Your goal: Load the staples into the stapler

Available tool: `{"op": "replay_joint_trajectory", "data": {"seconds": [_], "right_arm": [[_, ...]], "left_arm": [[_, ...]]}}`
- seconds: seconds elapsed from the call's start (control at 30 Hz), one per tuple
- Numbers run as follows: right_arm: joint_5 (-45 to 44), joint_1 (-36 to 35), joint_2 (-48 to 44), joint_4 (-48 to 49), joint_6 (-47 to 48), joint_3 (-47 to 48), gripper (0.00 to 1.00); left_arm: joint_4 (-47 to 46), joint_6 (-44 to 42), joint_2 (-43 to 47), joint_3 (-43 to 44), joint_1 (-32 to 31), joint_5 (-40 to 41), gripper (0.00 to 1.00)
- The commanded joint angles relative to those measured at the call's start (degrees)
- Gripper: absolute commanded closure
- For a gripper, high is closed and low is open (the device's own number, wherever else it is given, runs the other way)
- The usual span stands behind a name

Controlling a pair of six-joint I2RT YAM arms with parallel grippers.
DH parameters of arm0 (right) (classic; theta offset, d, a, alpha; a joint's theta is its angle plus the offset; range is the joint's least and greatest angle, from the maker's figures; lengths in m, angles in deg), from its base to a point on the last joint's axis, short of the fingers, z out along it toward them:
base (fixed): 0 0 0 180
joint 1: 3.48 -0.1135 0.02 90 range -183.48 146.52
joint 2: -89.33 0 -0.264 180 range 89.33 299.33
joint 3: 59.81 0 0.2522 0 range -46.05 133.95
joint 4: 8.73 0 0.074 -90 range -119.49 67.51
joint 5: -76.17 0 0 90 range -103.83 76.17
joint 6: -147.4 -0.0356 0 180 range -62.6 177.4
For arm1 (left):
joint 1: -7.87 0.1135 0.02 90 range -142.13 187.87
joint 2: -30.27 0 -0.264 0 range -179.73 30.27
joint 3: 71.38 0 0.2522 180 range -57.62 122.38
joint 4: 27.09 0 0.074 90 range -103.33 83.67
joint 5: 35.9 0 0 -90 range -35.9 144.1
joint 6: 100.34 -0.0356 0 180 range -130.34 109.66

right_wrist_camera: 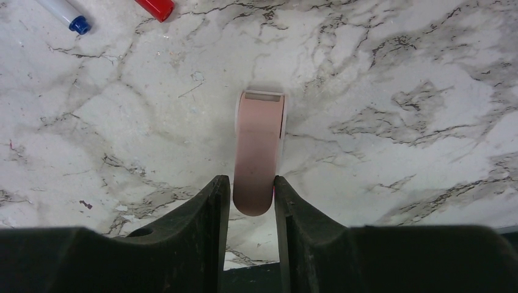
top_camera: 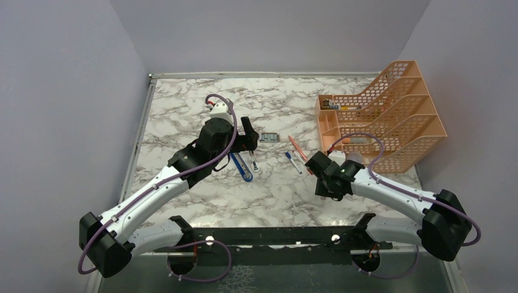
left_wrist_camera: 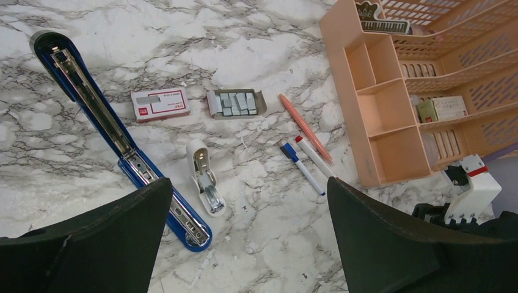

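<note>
The blue stapler [left_wrist_camera: 91, 116] lies swung open on the marble, its silver channel showing; the top view has it as a blue strip [top_camera: 241, 168] beside my left gripper [top_camera: 249, 139]. The staples lie past it: the red-and-white sleeve [left_wrist_camera: 160, 103] and the grey tray [left_wrist_camera: 236, 102] with staple strips. My left gripper [left_wrist_camera: 247, 183] hangs wide open above the table, holding nothing. My right gripper [right_wrist_camera: 252, 181] is closed round the near end of a small pink device, which rests on the marble away from the stapler.
A small white device [left_wrist_camera: 204, 183] lies next to the stapler. A blue-capped pen [left_wrist_camera: 302, 168], a red-capped pen [left_wrist_camera: 314, 155] and an orange pencil [left_wrist_camera: 305, 128] lie in the middle. An orange mesh organizer [top_camera: 382, 113] stands at the right.
</note>
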Motion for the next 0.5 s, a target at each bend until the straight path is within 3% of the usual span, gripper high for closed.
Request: {"op": "replay_joint_trajectory", "data": {"seconds": [0.0, 0.23, 0.47], "right_arm": [[-1.22, 0.41, -0.33, 0.09, -1.37, -0.22, 0.63], [-0.05, 0.41, -0.79, 1.09, -0.18, -0.19, 0.77], [15.92, 0.41, -3.10, 15.81, 5.64, -1.61, 0.76]], "left_arm": [[-1.74, -0.04, 1.06, 0.41, 0.16, -0.74, 0.03], [-2.09, 1.46, -0.64, -0.47, 0.18, -3.39, 0.03], [-4.29, 7.14, -2.74, -5.82, 0.16, -10.02, 0.06]]}}
